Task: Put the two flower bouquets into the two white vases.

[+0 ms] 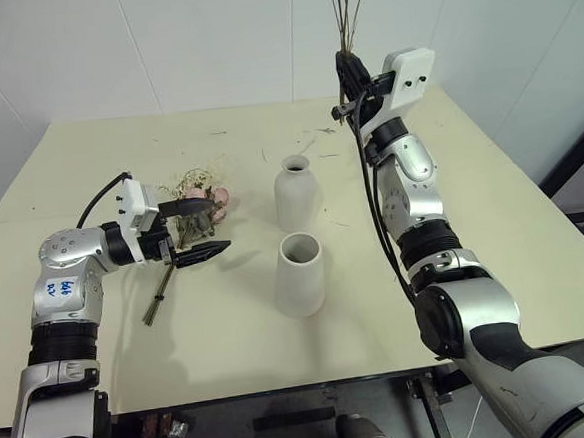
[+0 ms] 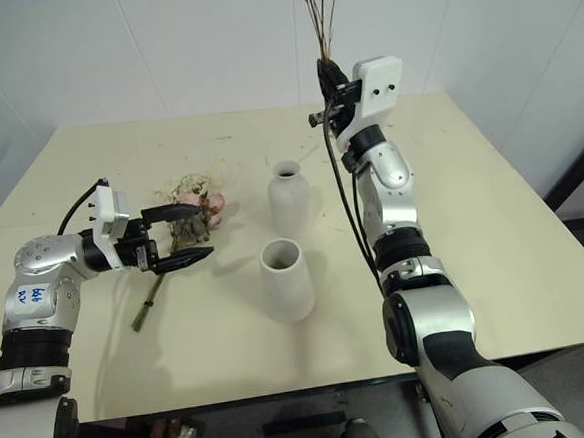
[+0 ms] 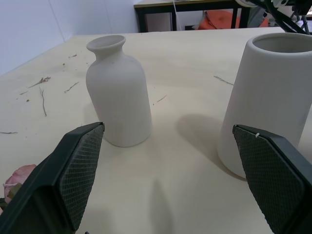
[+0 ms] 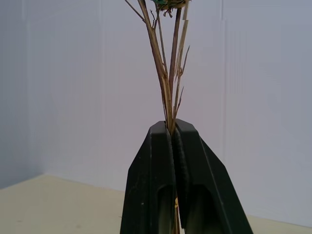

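Two grippers in play. R gripper (image 1: pixel 346 87) is clenched tight on the thin stems (image 4: pixel 168 73), pads pinched w/ stems sticking up between them; flower heads run off the top edge of the head views. L gripper (image 1: pixel 194 226) is spread wide, nothing in it, fingers (image 3: pixel 63 180) pointing level toward the vases; it hangs just over the rose bunch (image 1: pixel 203 201), can't tell if touching.

Rose bunch lies flat on the counter (image 1: pixel 87 153), robot's left of the vases, stem end trailing toward the near edge. Bottle vase (image 1: pixel 296 192) and cone vase (image 1: pixel 299 274) stand upright mid-counter, near each other but apart, cone nearer the robot; both mouths open. Bits of dry stem litter the far counter.

Room: wide bare counter on the right side and along the near edge; wall close behind the far edge. Space above the vases is free.

R arm reaches up and forward, forearm raised, gripper angled upward above the far counter, beyond and to the right of the bottle vase. L arm bent, forearm low, wrist turned inward.
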